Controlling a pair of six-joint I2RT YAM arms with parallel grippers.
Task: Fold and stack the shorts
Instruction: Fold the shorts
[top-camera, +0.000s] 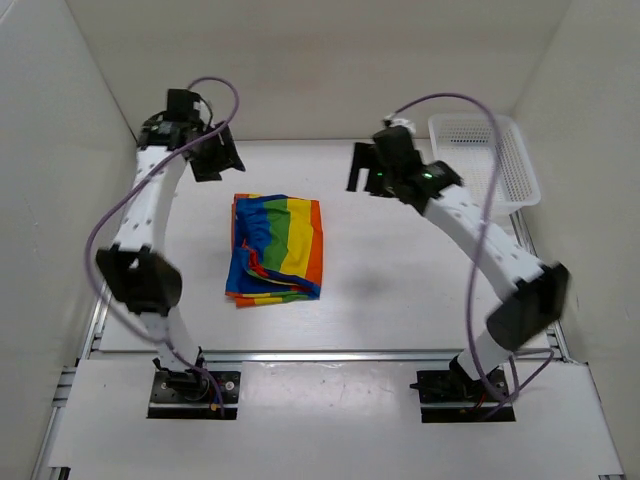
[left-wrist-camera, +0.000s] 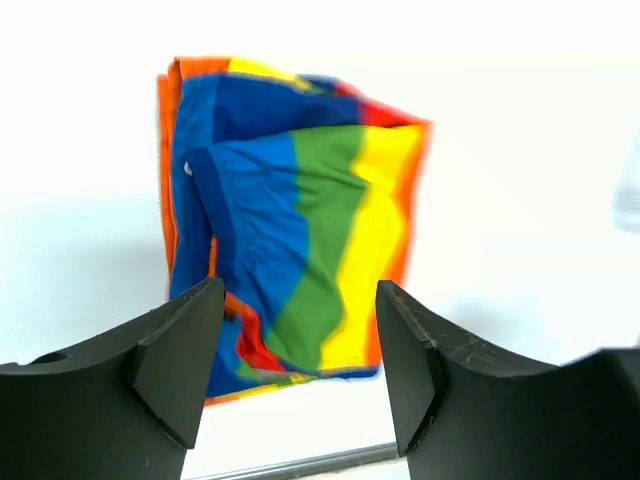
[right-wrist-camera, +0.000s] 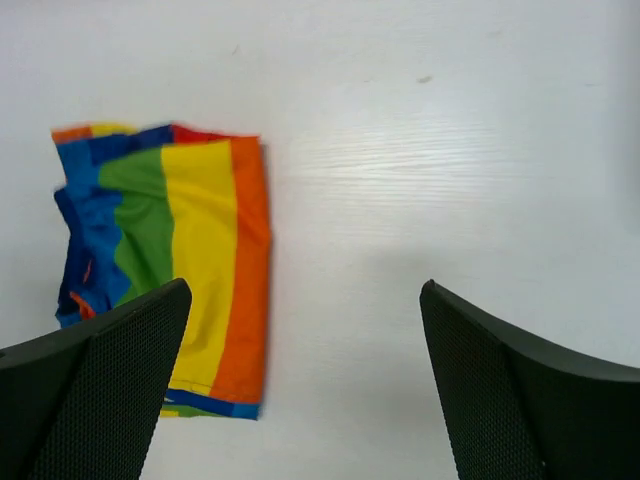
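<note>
The rainbow-striped shorts (top-camera: 275, 249) lie folded into a rough rectangle on the white table, left of centre. They also show in the left wrist view (left-wrist-camera: 300, 210) and in the right wrist view (right-wrist-camera: 175, 260). My left gripper (top-camera: 215, 160) hangs open and empty above the table, behind the shorts; its fingers (left-wrist-camera: 180, 355) frame the cloth from a height. My right gripper (top-camera: 362, 168) is open and empty, raised to the right of and behind the shorts; its fingers (right-wrist-camera: 110, 390) stand wide apart over bare table.
A white plastic mesh basket (top-camera: 487, 160) stands at the back right corner. White walls close in the table on the left, back and right. A metal rail (top-camera: 330, 354) runs along the near edge.
</note>
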